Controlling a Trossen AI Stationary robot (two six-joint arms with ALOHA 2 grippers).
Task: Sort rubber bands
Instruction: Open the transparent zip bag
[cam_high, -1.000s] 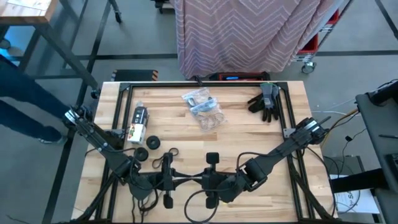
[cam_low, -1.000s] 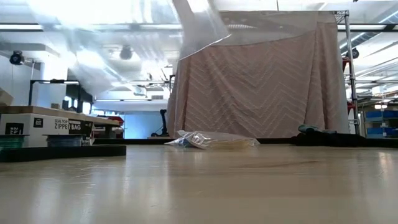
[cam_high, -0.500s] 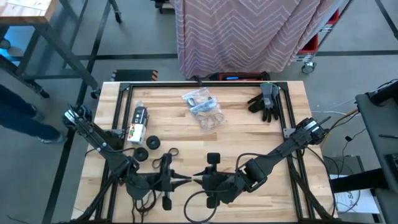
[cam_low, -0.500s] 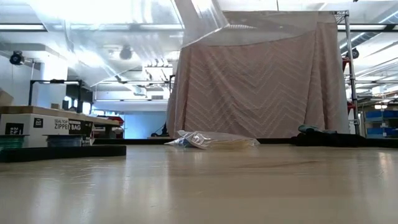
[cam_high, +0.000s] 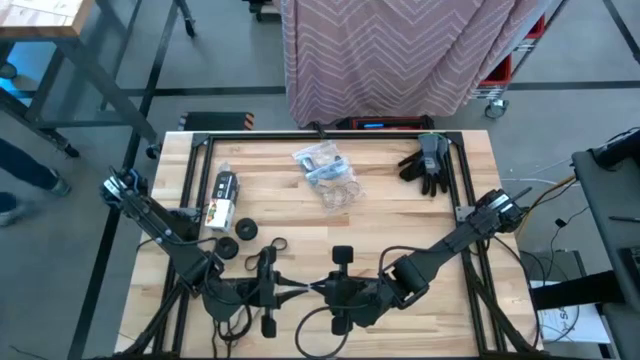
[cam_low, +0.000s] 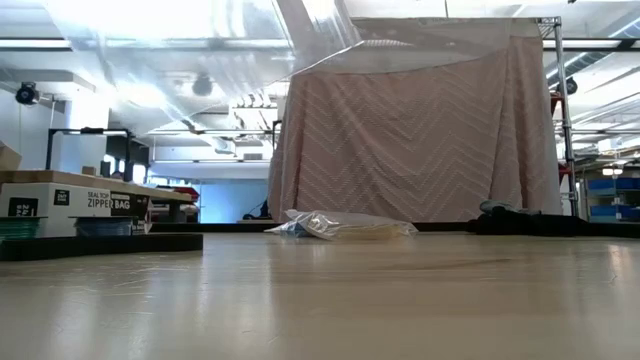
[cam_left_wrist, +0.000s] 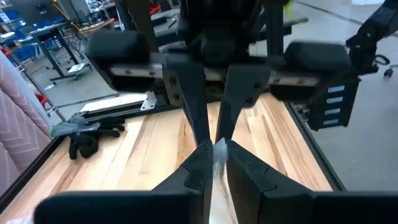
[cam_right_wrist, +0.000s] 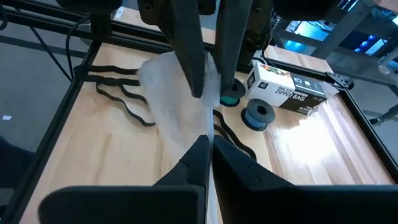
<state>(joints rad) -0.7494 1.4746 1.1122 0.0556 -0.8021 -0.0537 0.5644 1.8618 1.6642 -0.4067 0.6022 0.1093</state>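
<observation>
With both arms held well above the near edge of the table (cam_high: 400, 215), I've got the left gripper (cam_high: 300, 289) and right gripper (cam_high: 318, 289) meeting tip to tip near the centre. Each has its fingers pinched narrow on the same clear plastic bag (cam_right_wrist: 177, 106): the right wrist view shows the left fingers (cam_right_wrist: 189, 53) clamping its crumpled top, my own tips closed on its lower edge. In the left wrist view only a sliver of it shows between the tips.

Rubber bands: black rubber bands (cam_right_wrist: 124, 102) lie flat on the wood at the near-left, beside the frame rail, one more (cam_right_wrist: 233, 140) just under the bag. From above, a black loop (cam_high: 276, 244) sits just beyond the left gripper.

Clutter around:
- zipper bag box (cam_high: 217, 213) at left
- two dark round spools (cam_high: 236, 240) near the box, close to the left arm
- filled clear bags (cam_high: 328, 175) far centre, holding bluish and tan bits; too small to tell what they are
- dark gloves (cam_high: 427, 165) far right
- chevron-pattern cloth (cam_high: 400, 50) hanging beyond the far edge
- a person's foot and leg (cam_high: 20, 185) on the floor, off to the left

The low view shows bare tabletop, with plastic film (cam_low: 320, 35) hanging in from above.
</observation>
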